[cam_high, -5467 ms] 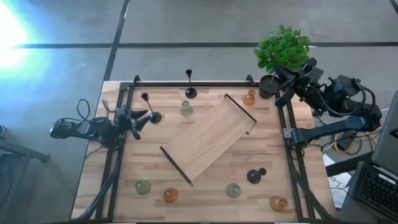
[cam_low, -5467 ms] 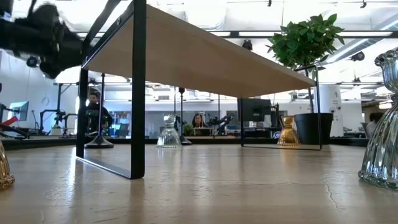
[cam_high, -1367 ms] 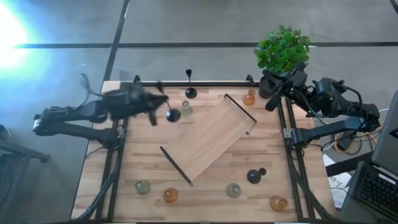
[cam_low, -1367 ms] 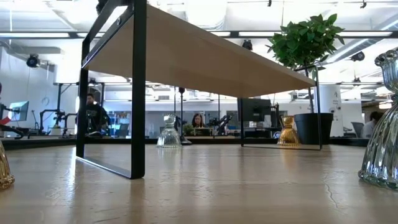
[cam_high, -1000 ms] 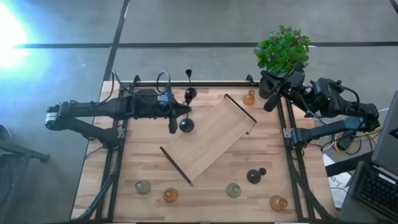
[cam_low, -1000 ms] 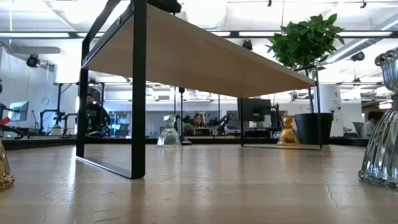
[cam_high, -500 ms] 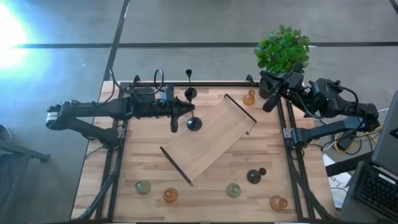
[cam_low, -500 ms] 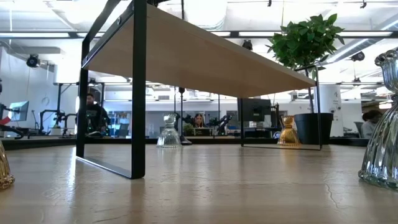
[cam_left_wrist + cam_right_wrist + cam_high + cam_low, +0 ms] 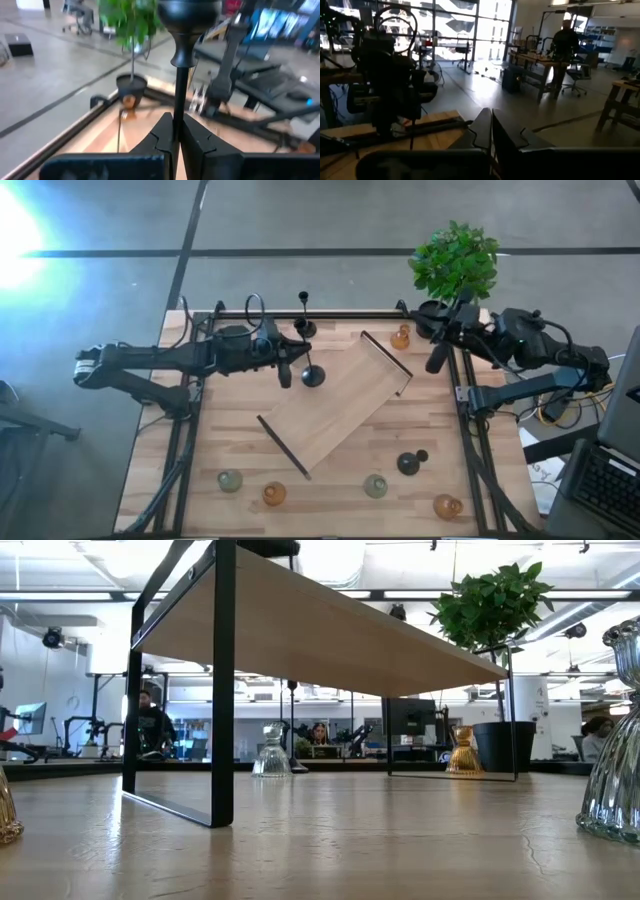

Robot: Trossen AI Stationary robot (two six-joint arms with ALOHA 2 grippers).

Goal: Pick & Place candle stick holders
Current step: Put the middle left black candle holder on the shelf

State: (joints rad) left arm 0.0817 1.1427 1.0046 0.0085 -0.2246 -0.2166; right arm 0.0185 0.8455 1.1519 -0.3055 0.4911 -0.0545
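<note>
Clutter rings the wooden riser shelf at mid-frame in the high view: glass holders, an amber one near the top and a pale green one low down, a black holder, and a potted plant at upper right. No writing is legible. The left gripper, left of centre, pinches the thin stem of a black candle stick holder, its base over the shelf's upper-left edge. The right gripper, pressed together and empty, hangs below the plant.
</note>
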